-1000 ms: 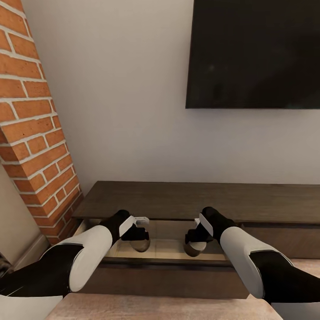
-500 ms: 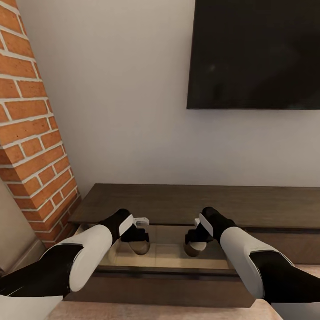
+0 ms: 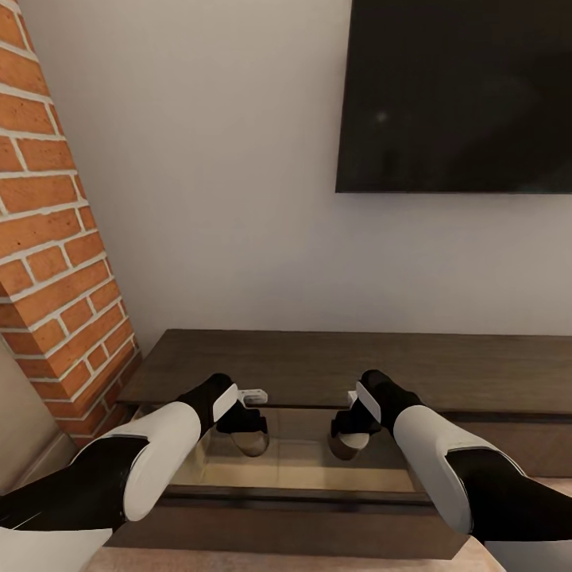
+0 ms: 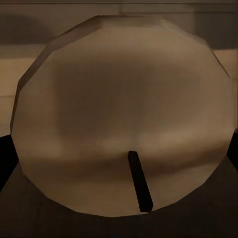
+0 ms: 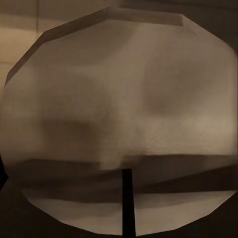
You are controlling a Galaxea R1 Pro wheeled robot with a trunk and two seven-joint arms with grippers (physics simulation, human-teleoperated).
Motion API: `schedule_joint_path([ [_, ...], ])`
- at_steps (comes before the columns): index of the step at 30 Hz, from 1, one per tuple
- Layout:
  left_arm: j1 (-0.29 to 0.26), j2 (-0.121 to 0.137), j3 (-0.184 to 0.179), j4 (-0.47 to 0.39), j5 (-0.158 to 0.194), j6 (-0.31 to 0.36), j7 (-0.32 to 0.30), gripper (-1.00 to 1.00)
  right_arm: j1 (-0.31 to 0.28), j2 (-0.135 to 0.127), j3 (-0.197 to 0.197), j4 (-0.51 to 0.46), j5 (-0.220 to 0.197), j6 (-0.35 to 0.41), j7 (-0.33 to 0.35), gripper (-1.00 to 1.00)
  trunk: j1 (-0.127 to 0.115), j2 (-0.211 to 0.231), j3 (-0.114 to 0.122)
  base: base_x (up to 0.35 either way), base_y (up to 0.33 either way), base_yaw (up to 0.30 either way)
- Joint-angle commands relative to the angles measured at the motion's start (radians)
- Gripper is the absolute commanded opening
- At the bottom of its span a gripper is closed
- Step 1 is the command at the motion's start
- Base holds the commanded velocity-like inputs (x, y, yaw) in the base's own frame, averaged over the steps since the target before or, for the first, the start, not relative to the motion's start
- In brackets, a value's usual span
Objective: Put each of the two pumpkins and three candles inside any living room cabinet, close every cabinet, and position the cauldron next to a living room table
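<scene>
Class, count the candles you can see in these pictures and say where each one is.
2. One candle is in the left gripper, the other candle in the right gripper, both above the open cabinet drawer. A third may be hidden.

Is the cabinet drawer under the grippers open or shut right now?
Open. In the head view the drawer is pulled out from the cabinet, its pale interior exposed beneath both candle-holding grippers.

The head view has shifted, so the camera moved, not the things; the cabinet [image 3: 334, 369] and its open drawer [image 3: 294, 465] now sit lower and wider beneath both grippers; the brick fireplace [image 3: 56, 262] has slid leftward.
</scene>
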Motion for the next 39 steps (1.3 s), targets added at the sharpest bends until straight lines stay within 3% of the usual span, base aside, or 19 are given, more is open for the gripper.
schedule_joint_path([
  [1, 0.000, 0.000, 0.001, -0.001, 0.005, 0.005, 0.002, -1.00, 0.000, 0.000, 0.004, -0.001, -0.002, 0.005, 0.003, -1.00, 0.000, 0.000, -0.001, 0.004, 0.000, 0.000],
  [8, 0.000, 0.000, 0.001, 0.002, 0.005, 0.010, -0.001, -1.00, 0.000, 0.000, 0.004, -0.001, -0.002, 0.005, 0.003, -1.00, 0.019, -0.035, -0.017, 0.001, 0.000, 0.000],
  [12, 0.000, 0.000, 0.001, -0.003, 0.004, 0.076, 0.005, -1.00, 0.000, 0.000, 0.004, -0.001, -0.002, 0.005, 0.003, -1.00, 0.034, -0.063, -0.030, 0.000, 0.000, 0.000],
  [39, 0.000, 0.000, 0.000, -0.015, 0.004, 0.082, 0.018, -1.00, 0.000, 0.000, 0.004, 0.007, -0.003, -0.004, 0.007, -1.00, 0.034, -0.063, -0.032, -0.033, 0.000, 0.000],
])
